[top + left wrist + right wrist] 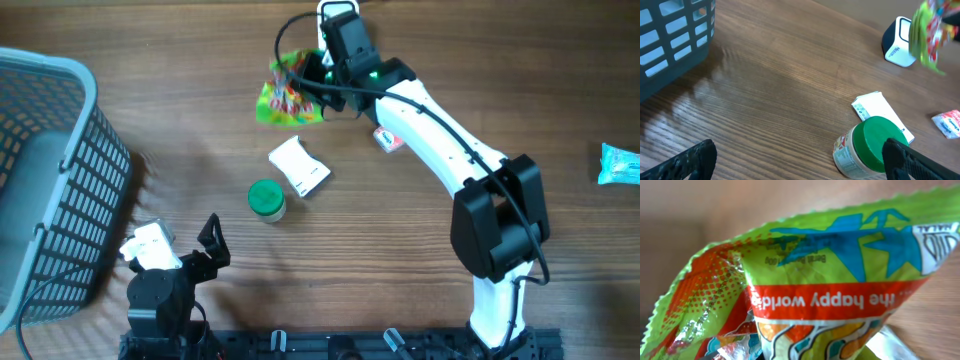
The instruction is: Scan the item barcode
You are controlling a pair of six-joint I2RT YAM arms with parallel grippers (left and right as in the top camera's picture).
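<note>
I am holding the snack bag (290,95) in my right tool (318,72), whose jaws are clamping fully down on the bag's edge at the far side of the surface (520,60). The bag is lime green with colourful print. In the right wrist view it is filling almost the whole picture, its crimped top edge and a red band of white lettering appearing upside down. From the left wrist view the bag is hanging just beside the white-and-black scanner (897,42), which is standing on the wood; whether the two are touching I cannot tell.

My left tool (212,240) is gaping as wide as it goes at the near edge, gripping nothing, its two dark fingers (690,160) framing the view. A jar (266,199) with a green lid is standing in front of it, with a white packet (299,166) lying just beyond. A small red-and-white sachet (389,139) is lying under my right arm, a grey basket (50,150) is sitting at the left, and a blue packet (620,163) is lying at the right edge.
</note>
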